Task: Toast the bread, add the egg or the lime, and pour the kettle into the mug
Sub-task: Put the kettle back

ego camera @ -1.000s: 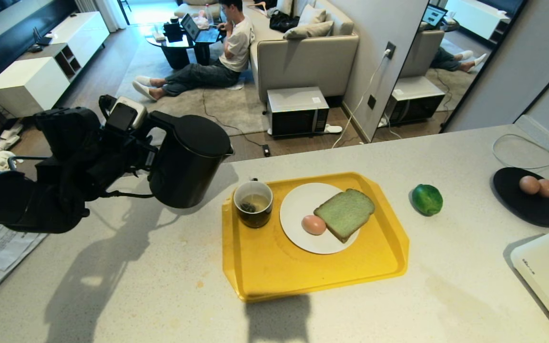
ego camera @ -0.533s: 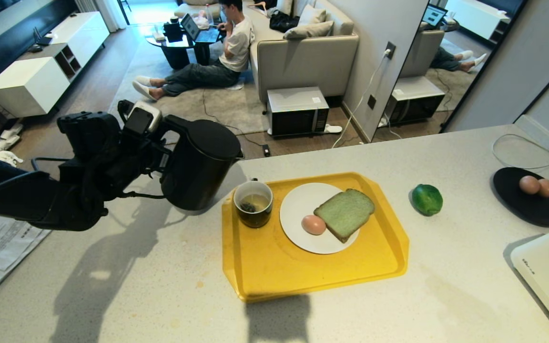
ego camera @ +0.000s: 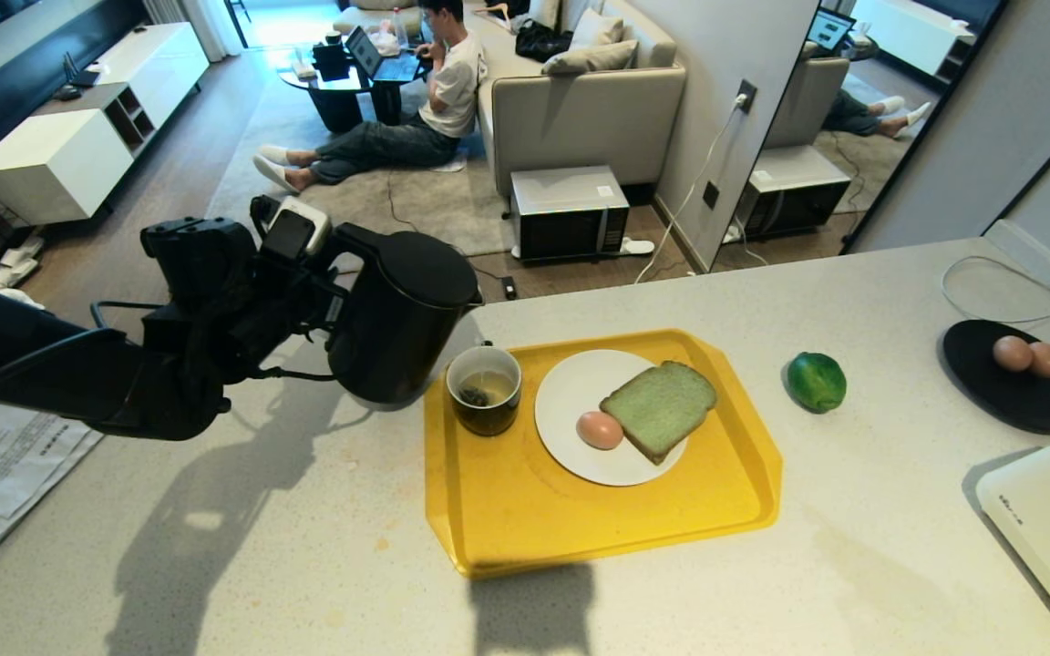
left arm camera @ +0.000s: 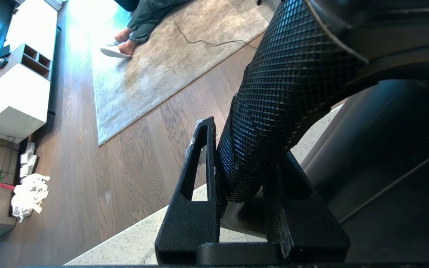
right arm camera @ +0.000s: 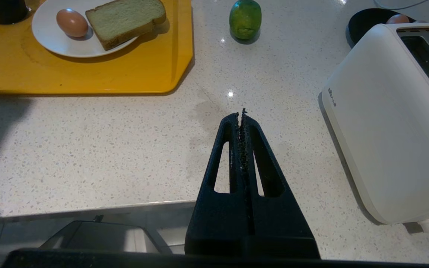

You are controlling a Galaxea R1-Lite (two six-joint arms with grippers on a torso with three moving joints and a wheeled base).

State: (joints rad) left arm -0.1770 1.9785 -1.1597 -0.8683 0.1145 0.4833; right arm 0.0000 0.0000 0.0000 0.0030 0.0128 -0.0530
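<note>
My left gripper [ego camera: 329, 296] is shut on the loop handle [left arm camera: 289, 82] of the black kettle [ego camera: 402, 319]. It holds the kettle roughly upright, just left of the mug [ego camera: 485, 390] and spout side toward it. The dark mug stands at the far left of the yellow tray [ego camera: 580, 528], with pale liquid and a tea bag inside. On the white plate [ego camera: 571, 383] the pale green bread [ego camera: 660, 408] lies beside the pinkish egg [ego camera: 599, 430]. The lime [ego camera: 817, 382] rests on the counter right of the tray. My right gripper [right arm camera: 242, 113] is shut and empty over the counter's front edge.
A white toaster [right arm camera: 385, 123] stands at the near right of the counter. A black dish [ego camera: 1017, 401] with two brown eggs sits at the far right, with a white cable behind it. Beyond the counter a person sits on the floor.
My left arm has carried the kettle a little to the right, closer to the mug. Everything on the tray and the right arm stayed still.
</note>
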